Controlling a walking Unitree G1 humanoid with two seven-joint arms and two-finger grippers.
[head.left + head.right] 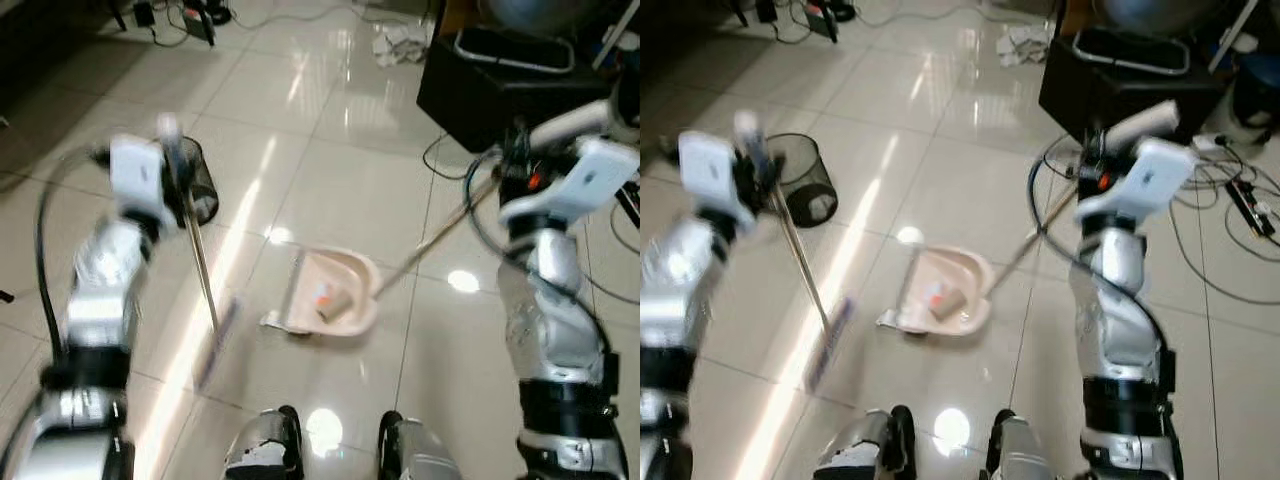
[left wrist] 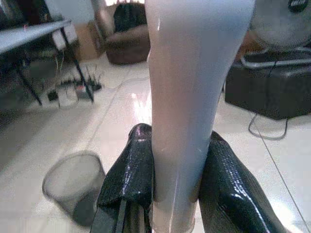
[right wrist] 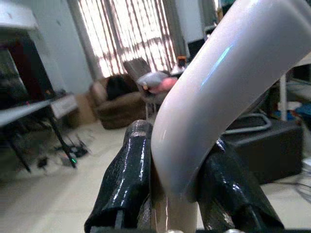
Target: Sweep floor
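Note:
My left gripper (image 1: 172, 165) is shut on the pale handle of a broom (image 1: 203, 275); its blurred head (image 1: 217, 340) rests on the tiles left of the dustpan. In the left wrist view both black fingers (image 2: 129, 179) clamp the white broom handle (image 2: 189, 97). A pink dustpan (image 1: 335, 293) lies on the floor ahead of my feet, holding a small cardboard tube (image 1: 334, 304) and an orange scrap. Its long handle (image 1: 430, 240) runs up to my right gripper (image 1: 512, 165), which is shut on it. The curved dustpan grip (image 3: 214, 87) sits between the right fingers (image 3: 127, 179).
A black mesh wastebasket (image 1: 200, 180) stands just behind the broom. A black box (image 1: 500, 85) with a tray sits at the back right, cables (image 1: 1230, 230) trail on the floor to its right, and crumpled paper (image 1: 398, 43) lies further back. My feet (image 1: 330, 445) are at the bottom.

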